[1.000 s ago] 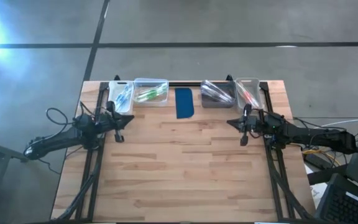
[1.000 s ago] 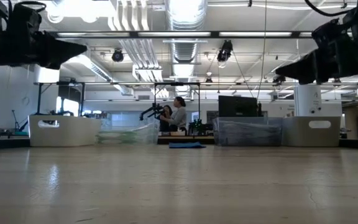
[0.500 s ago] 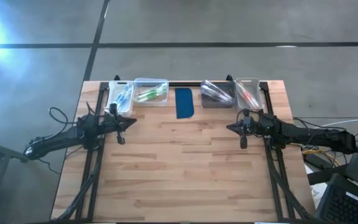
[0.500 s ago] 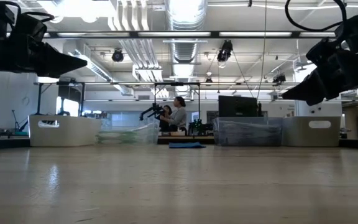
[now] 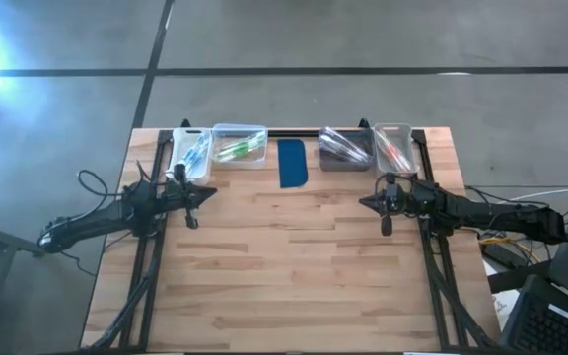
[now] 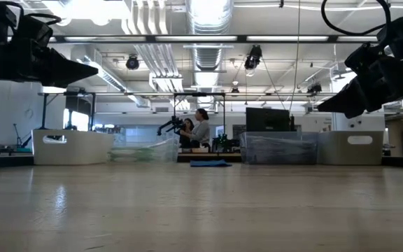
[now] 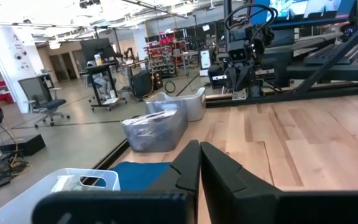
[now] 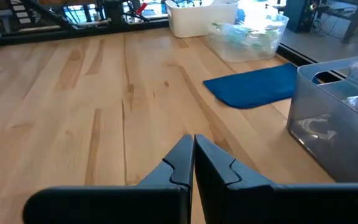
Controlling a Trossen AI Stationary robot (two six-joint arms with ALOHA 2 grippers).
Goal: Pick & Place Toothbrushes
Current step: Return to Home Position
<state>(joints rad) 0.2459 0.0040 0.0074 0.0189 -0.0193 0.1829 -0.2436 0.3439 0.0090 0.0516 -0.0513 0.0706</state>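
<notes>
High view, four bins (image 5: 176,158) (image 5: 239,126) (image 5: 346,167) (image 5: 392,126) of toothbrushes (image 5: 235,150), one blue pad (image 5: 293,164), two arms (image 5: 116,212) (image 5: 481,209)

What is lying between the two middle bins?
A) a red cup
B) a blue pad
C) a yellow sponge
B: the blue pad lies flat between the clear bin and the grey bin.

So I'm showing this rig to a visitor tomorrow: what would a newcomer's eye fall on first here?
Probably the line-up along the far edge of the table: green toothbrushes in the clear bin, red-orange toothbrushes in the rightmost bin, and a dark blue pad in the middle. Then the two dark arms reaching in from either side, left gripper and right gripper both shut and empty above bare wood.
</notes>
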